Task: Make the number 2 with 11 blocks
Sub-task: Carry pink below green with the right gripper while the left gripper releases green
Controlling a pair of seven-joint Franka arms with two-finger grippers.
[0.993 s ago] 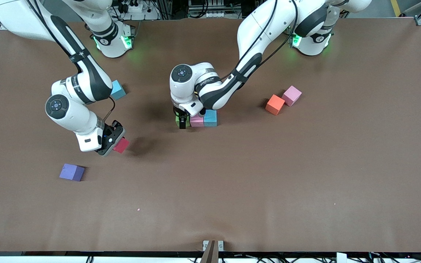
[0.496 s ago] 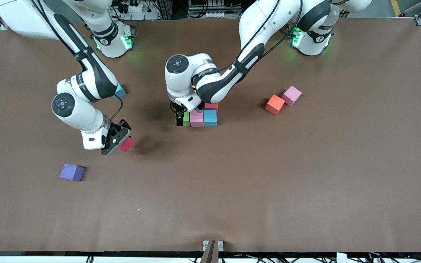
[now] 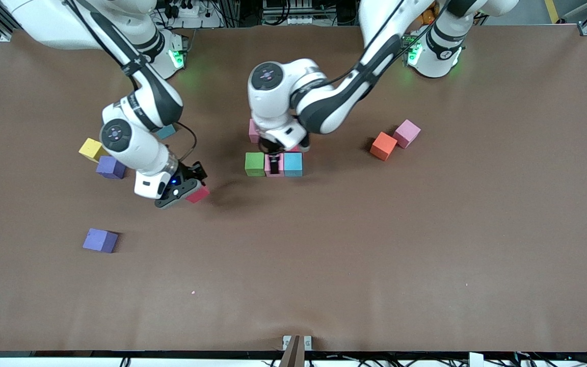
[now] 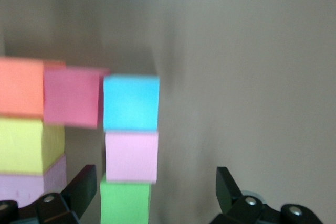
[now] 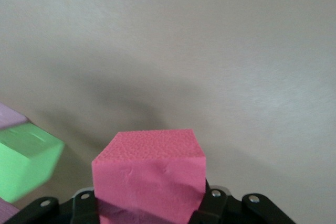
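Right gripper (image 3: 187, 191), pinched on a red matte foam cube (image 3: 199, 193) near the partly built number 2 (image 3: 273, 164), was best lowered square, edge-flush to the green foam cube (image 3: 255, 164); left gripper (image 3: 273, 162), spread empty, was held over that digit.

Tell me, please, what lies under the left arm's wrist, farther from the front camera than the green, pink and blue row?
The left wrist view shows a red block, an orange block, a yellow block and a pale pink block. In the front view the left arm's wrist covers most of them.
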